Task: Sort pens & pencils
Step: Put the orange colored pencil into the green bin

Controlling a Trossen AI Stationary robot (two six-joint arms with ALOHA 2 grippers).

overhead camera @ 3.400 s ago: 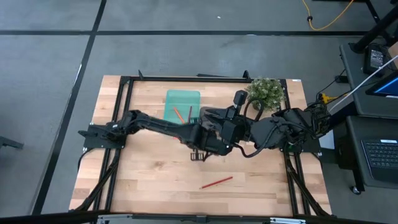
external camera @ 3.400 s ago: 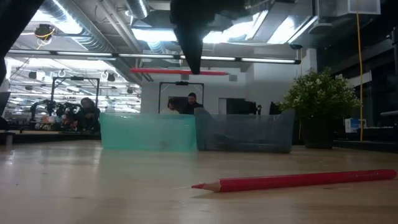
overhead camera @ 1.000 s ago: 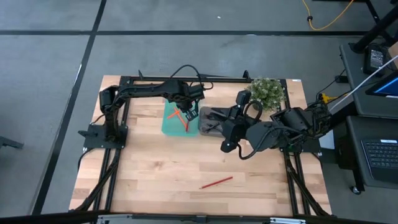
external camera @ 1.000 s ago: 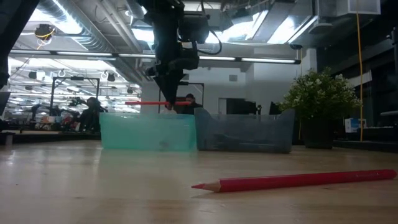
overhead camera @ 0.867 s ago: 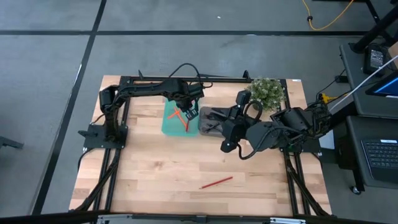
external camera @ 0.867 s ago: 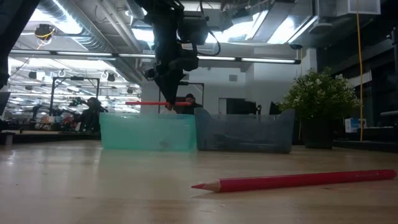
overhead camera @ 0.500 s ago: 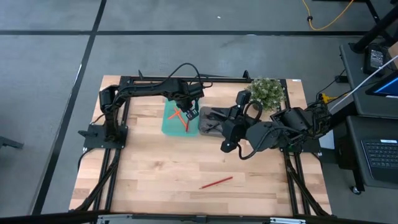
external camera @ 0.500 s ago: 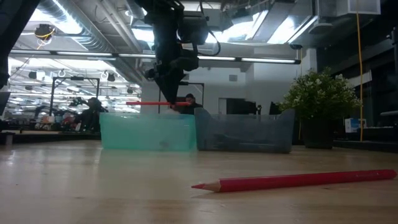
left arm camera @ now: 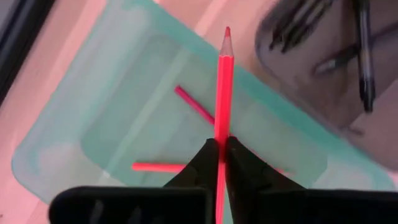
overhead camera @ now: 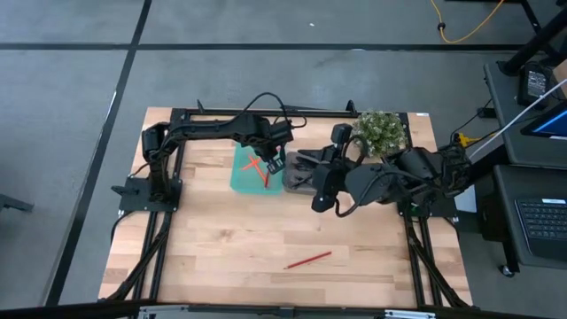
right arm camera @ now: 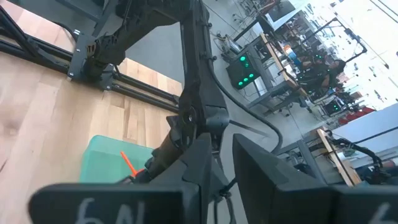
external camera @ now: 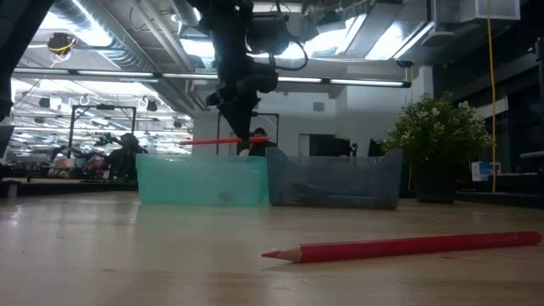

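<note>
Pencils in teal tray [left arm camera: 93, 124]: two red sticks [left arm camera: 193, 102] lie flat on its floor, crossing loosely; this tray seems to be the bin for the red ones.
Left gripper [left arm camera: 221, 152]: poised above the teal tray, fingers [left arm camera: 239, 165] pinched tight on a red pencil [left arm camera: 222, 87] held about level, point away from the wrist. Carrying it level and low over the rim, as the low view shows [external camera: 223, 142], should let it drop flat among its fellows and not bounce out.
Grey tray [overhead camera: 299, 173]: touching the teal one on its right; dark pens [left arm camera: 364, 56] lie inside, so black goes here by the look of it.
Right gripper [overhead camera: 321, 200]: is held high above the grey tray, clear of the left arm's work; its two fingers stand slightly apart with nothing between them, so it looks like it is waiting.
Loose red pencil [overhead camera: 308, 260]: alone on the bare wood table [overhead camera: 213, 248], well apart from both trays toward the front; probably the next pick.
Potted plant [overhead camera: 379, 131]: at the back right, beside the grey tray, no part in the sorting.
</note>
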